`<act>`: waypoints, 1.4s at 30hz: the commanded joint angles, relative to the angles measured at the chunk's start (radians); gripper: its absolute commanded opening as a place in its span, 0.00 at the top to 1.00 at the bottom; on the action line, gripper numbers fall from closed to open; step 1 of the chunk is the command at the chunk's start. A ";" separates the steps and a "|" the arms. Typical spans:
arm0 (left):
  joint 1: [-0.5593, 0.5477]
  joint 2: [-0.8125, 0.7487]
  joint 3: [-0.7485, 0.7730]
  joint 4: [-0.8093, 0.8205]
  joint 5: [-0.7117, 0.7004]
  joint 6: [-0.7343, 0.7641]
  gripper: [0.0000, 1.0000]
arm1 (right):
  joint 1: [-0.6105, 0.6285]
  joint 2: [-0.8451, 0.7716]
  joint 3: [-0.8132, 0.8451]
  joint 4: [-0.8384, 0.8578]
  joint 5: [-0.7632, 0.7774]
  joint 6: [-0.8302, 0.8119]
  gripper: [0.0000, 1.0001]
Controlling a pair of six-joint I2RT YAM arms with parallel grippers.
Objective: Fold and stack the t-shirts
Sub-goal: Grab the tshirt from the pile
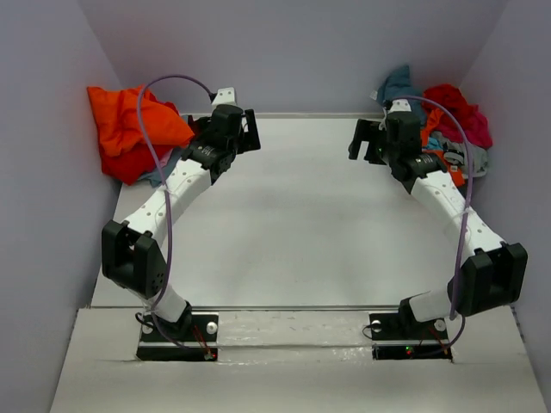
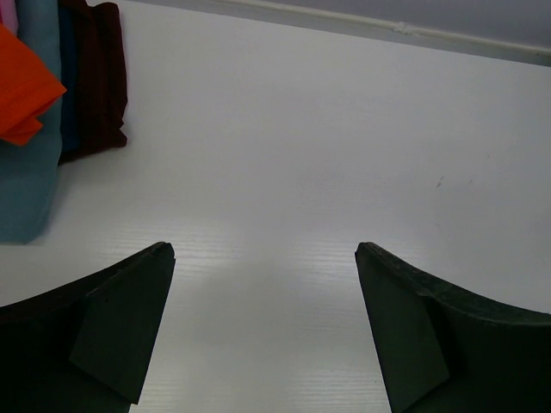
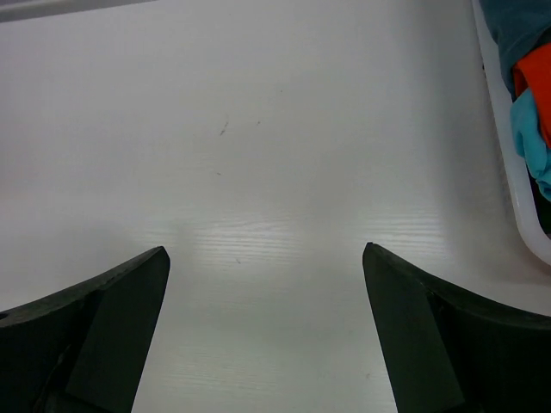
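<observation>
My left pincer (image 2: 264, 254) and right pincer (image 3: 265, 254) both gape open, holding nothing
If I reach into the tangled shirts (image 1: 452, 116) on the right, I may drag out several together

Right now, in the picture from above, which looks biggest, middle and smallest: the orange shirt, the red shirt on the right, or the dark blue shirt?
1. orange shirt, clearly biggest.
2. red shirt.
3. dark blue shirt, smallest showing, but the right arm hides part of it.
</observation>
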 commanded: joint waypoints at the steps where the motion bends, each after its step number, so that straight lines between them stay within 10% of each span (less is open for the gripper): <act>1: -0.003 -0.005 0.018 0.036 -0.007 0.017 0.01 | 0.009 -0.049 0.007 0.044 0.020 0.010 0.00; 16: -0.003 0.013 0.147 -0.004 -0.001 0.054 0.01 | -0.014 -0.036 0.150 0.041 0.423 0.050 0.00; 42: -0.003 0.058 0.175 0.158 0.250 0.069 0.01 | -0.342 0.737 0.963 -0.298 -0.014 0.176 0.07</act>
